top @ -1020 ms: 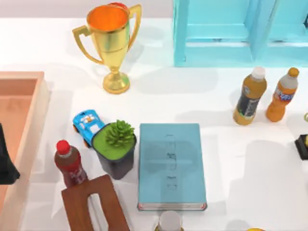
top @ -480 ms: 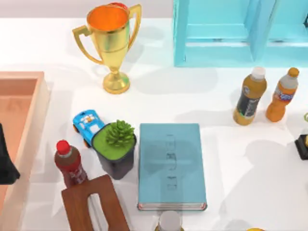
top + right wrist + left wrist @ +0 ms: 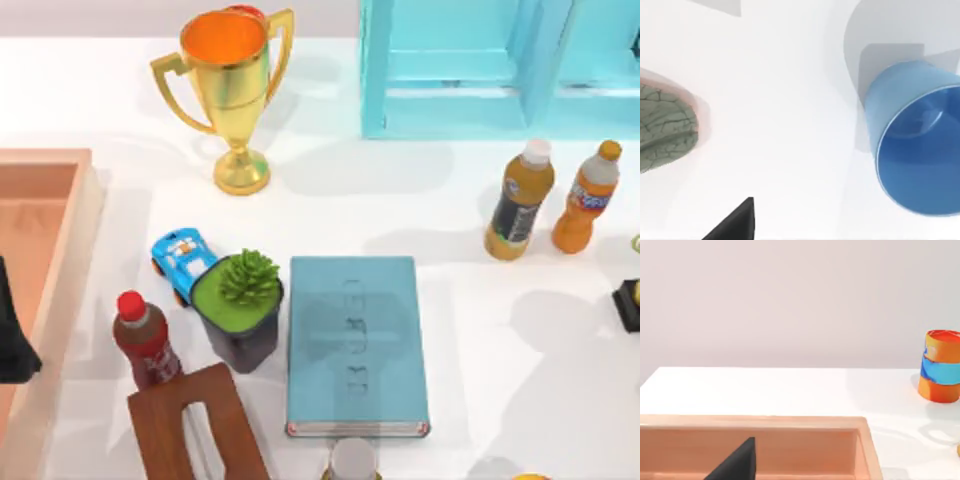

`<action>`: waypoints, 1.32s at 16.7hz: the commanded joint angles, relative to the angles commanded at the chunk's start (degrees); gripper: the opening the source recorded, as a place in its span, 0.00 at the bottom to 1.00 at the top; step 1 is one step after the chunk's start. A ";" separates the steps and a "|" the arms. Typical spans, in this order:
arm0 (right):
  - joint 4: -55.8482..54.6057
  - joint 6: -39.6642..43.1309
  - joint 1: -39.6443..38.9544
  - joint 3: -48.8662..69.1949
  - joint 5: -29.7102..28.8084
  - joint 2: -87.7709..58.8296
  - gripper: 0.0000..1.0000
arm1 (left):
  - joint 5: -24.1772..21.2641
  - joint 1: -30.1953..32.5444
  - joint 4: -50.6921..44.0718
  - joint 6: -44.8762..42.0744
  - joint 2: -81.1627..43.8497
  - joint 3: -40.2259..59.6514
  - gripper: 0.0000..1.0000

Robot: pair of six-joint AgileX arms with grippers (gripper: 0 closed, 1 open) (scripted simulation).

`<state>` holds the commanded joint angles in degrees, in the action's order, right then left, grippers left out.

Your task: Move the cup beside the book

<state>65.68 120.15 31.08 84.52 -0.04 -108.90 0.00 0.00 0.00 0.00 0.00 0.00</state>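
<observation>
Top view: the book [image 3: 352, 345], teal-covered with white page edges along its near side, lies flat on the white desk [image 3: 400, 215] near the middle; the black pot with a green plant [image 3: 240, 310] stands just beside its left edge, with a blue toy car [image 3: 181, 262] beyond the pot; a red-capped bottle [image 3: 144, 340] stands further left, above a brown wooden block with a slot [image 3: 195, 425]; a gold trophy [image 3: 230, 90] stands toward the far side; a light-blue cabinet [image 3: 500, 65] occupies the far right; 2 orange bottles [image 3: 520, 200] [image 3: 587, 197] stand side by side to the right of the book, well apart from it; a white-capped bottle [image 3: 352, 460] sits at the near edge, just below the book; a wooden tray [image 3: 60, 260] lies at the left edge of the desk, with a dark part of the left arm [image 3: 12, 330] over it.

Left wrist view: the tray's rim [image 3: 790, 422] in front, an orange-and-blue can [image 3: 941, 365] farther off on the desk; whether the left tool is wide or narrow cannot be told.

Right wrist view: the cup [image 3: 915, 145], light blue with a round rim and its open mouth facing the camera, stands on the desk; a green-veined, pink-edged object [image 3: 665, 127] sits well apart from it; whether the right tool is wide or narrow cannot be told, and it holds nothing visible.
</observation>
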 joint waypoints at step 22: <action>-14.77 0.08 0.07 -10.68 -0.03 -4.01 0.17 | 0.00 0.00 0.00 0.00 0.00 0.00 1.00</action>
<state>50.91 120.23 31.15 73.84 -0.06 -112.91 0.00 0.00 0.00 0.00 0.00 0.00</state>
